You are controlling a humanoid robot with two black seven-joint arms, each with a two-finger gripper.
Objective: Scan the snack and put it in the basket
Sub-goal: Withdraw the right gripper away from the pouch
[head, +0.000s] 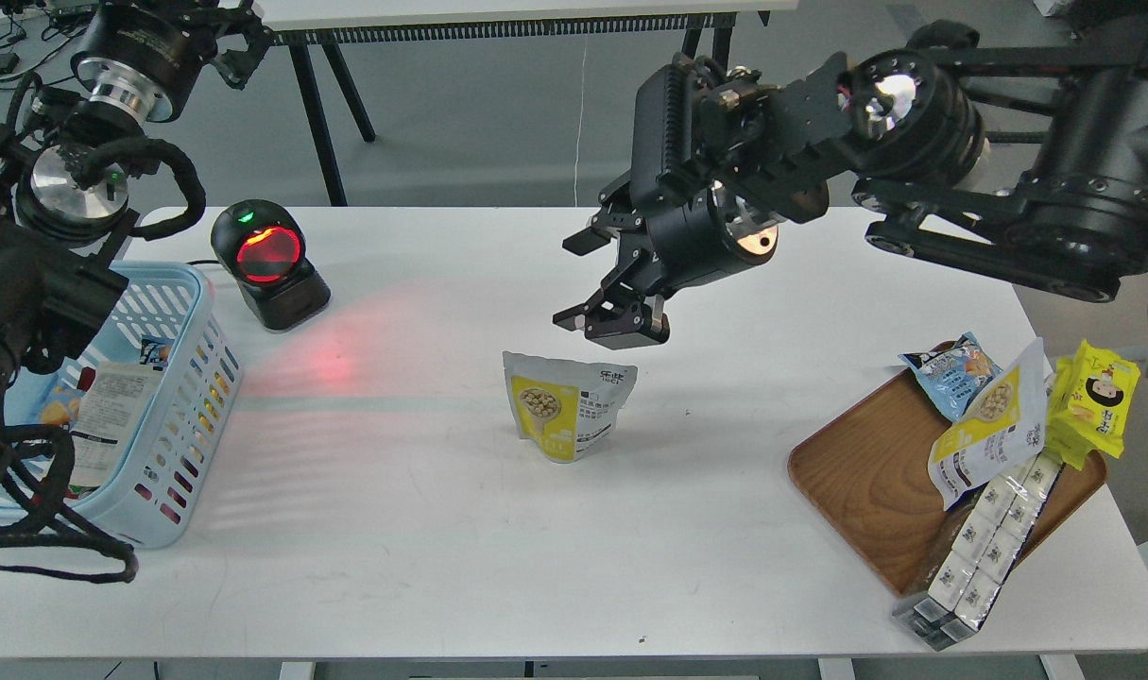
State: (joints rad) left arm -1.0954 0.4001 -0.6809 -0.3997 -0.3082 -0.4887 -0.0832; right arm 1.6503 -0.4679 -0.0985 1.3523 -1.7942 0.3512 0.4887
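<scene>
The snack pouch (567, 406), silvery-white on top and yellow below with a round picture of beige balls, stands upright on the white table near the middle. My right gripper (604, 285) hangs open and empty just above and slightly right of it, not touching it. The light blue slotted basket (194, 300) sits at the table's left edge with several packs inside. My left gripper (238, 33) is high at the top left, behind the basket, dark and partly cut off by the frame edge.
A black barcode scanner (266, 264) with a glowing red window stands right of the basket. A brown wooden tray (862, 472) at the right holds a similar pouch (994, 425), a light blue bag (951, 368), a yellow cartoon-face pack (1098, 401) and a white box pack (985, 548).
</scene>
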